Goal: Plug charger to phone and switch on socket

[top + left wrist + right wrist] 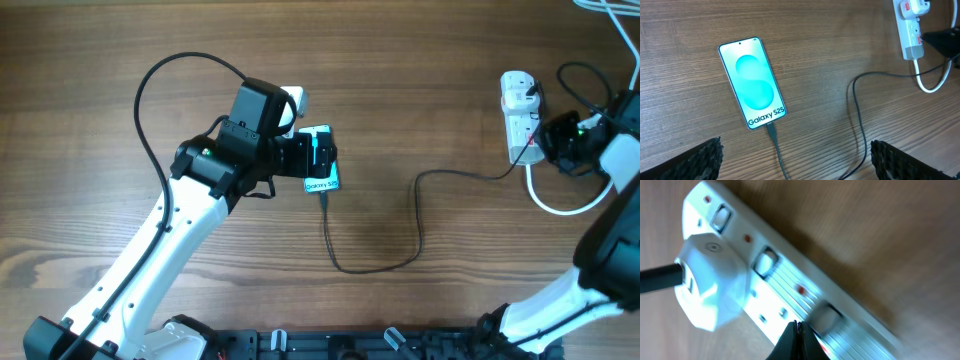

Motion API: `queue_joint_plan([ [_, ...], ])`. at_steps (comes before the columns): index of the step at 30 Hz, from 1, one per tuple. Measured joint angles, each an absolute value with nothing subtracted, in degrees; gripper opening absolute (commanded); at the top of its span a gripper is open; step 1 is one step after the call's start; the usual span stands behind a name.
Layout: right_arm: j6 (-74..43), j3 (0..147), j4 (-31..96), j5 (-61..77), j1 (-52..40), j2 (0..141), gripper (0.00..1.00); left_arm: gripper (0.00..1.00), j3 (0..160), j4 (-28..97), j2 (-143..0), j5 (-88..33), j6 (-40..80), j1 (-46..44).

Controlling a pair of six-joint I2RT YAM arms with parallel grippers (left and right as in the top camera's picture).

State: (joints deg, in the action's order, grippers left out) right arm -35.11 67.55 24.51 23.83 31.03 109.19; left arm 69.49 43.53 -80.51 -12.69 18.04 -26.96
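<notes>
In the right wrist view the socket [785, 287] is seen with its long axis running from upper left to lower right. The right claw [796, 332], pinched shut on nothing, is held over its lower edge, just beside the lowest rocker [825, 317]. The adapter [710, 285] is found further up-left. That arm is judged by far the nearer. The phone [752, 82], with the charger [771, 131] apparently seated, is framed by the left claw [795, 145], spread wide and empty.
</notes>
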Motion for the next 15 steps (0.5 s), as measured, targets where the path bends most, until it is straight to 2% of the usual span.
queue_joint_plan([
  [8,-33.8,67.0,30.2,17.9,31.3,84.0,0.05,1.00,69.5,44.6,-80.0,-13.4,18.1,-27.0],
  [15,-24.4,67.0,36.5,24.0,31.3,64.5,0.14,1.00,69.5,46.9,-74.3,-13.4,18.1,-27.0],
])
